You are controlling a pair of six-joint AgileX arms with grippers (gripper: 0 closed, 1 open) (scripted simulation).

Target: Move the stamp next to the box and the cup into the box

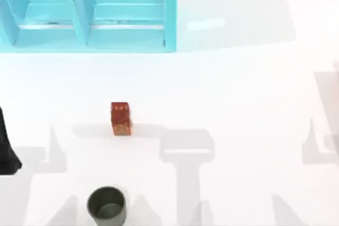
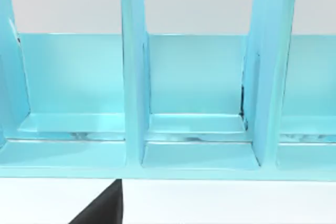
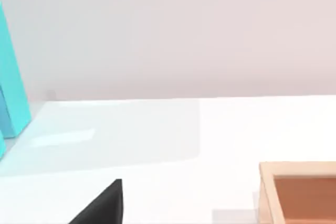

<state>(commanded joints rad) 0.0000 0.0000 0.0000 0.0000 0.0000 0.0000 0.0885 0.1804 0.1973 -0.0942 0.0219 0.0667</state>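
Note:
The stamp (image 1: 121, 118), a small red-brown block with a lighter base, stands upright on the white table left of the middle. The cup (image 1: 107, 205), dark olive and round, stands nearer the front edge, a little left of the stamp. A corner of the box (image 3: 298, 192), light wood with an orange-brown inside, appears in the right wrist view. My left arm (image 1: 7, 149) is a dark shape at the table's left edge, well apart from the stamp and the cup. A black part of the left gripper (image 2: 102, 209) faces the cyan shelf. A black part of the right gripper (image 3: 102, 205) hangs over bare table.
A tall cyan shelf unit (image 1: 90, 11) with upright dividers fills the back left of the table; its compartments (image 2: 194, 103) fill the left wrist view and its edge (image 3: 11, 93) appears in the right wrist view. White tabletop (image 1: 238, 104) spreads across the middle and right.

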